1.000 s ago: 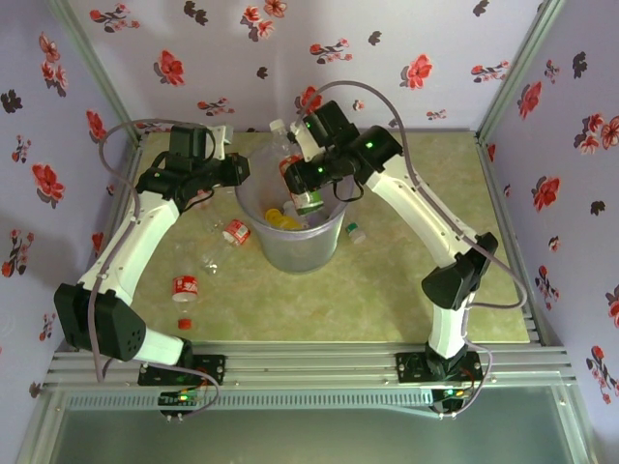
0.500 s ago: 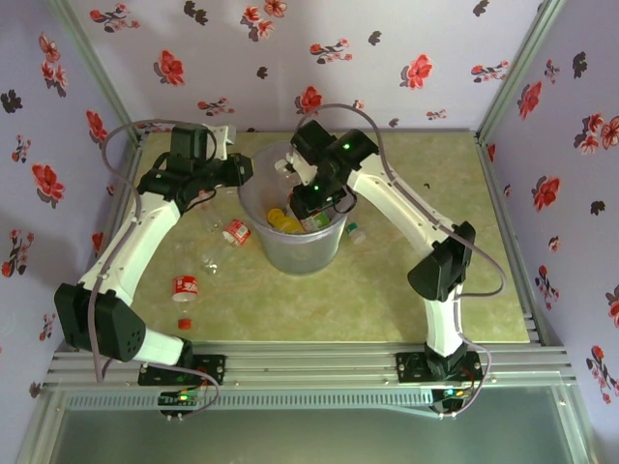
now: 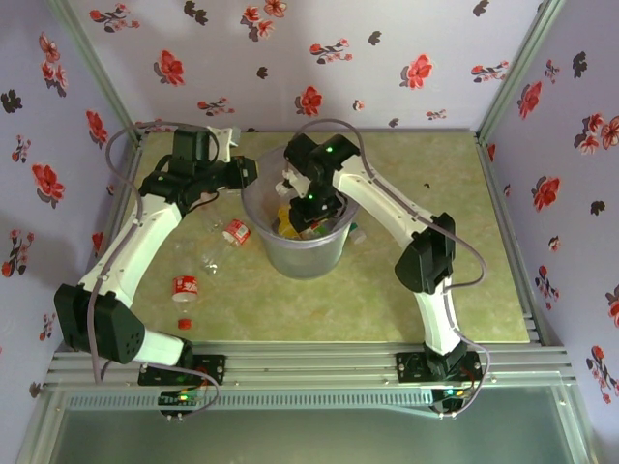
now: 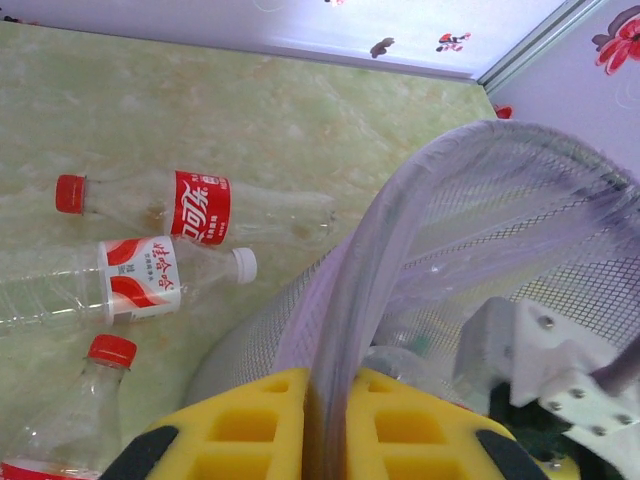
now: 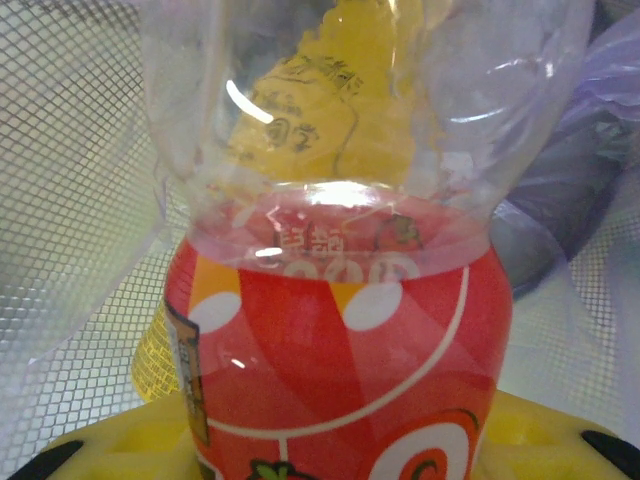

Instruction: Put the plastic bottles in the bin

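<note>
We are noting the left gripper [image 4: 328, 405] clamping the rim of the bin [image 3: 302, 259] at centre frame, while the right gripper [image 3: 308, 207] is gripping a clear red-labelled bottle [image 5: 338, 330] inside that bin above a yellow bottle [image 3: 284, 218], with loose bottles [image 4: 200, 205] lying left of it on the table [image 3: 406, 290].

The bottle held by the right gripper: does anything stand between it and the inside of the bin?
Nothing visible does. The red-labelled bottle in the right gripper is already inside the bin, with its mesh wall around it. A yellow bottle lies in the bin close by, but it should not stop the drop.
</note>
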Available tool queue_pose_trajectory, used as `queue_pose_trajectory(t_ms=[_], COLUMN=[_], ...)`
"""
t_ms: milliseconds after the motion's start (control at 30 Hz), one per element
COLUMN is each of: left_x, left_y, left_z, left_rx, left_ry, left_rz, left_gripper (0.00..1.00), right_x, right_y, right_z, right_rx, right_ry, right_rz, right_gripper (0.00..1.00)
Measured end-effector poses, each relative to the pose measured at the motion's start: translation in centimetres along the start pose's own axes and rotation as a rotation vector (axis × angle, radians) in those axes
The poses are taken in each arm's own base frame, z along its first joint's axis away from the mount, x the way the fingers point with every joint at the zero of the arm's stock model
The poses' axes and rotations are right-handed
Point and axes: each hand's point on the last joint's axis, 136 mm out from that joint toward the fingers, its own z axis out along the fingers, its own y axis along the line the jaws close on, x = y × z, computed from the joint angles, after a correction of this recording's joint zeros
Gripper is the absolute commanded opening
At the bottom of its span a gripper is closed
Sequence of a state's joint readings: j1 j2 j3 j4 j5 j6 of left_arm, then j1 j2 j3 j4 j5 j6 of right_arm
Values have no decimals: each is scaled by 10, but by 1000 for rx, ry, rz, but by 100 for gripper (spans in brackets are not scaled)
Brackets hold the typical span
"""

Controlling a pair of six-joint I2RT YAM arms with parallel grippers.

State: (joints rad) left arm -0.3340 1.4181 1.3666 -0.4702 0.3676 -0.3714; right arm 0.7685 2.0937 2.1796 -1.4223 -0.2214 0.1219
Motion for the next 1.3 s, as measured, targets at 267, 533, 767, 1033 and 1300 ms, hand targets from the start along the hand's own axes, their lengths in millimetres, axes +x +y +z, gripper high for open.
queue_pose_trajectory(t_ms=[267,533,767,1033,1300], left_x=[3,3,4,3,3], left_y=[-3,-3,-2,-1,-1], left_z=[1,1,1,1,1], left_rx=[18,20,15,8,6], left_ry=[13,13,14,11,10], left_rz=[0,0,-2,-2,-2], left_gripper=[0,0,0,0,0], right_x=[9,9,8,16,-5], right_y=[3,-3,-13,-26,-11], right_z=[28,32,27,18,-30], right_rx=[-54,-29,62,161,128], right_ry=[70,54,28,44,-102], right_rz=[8,29,49,62,30], right_gripper=[46,56,62,84,82])
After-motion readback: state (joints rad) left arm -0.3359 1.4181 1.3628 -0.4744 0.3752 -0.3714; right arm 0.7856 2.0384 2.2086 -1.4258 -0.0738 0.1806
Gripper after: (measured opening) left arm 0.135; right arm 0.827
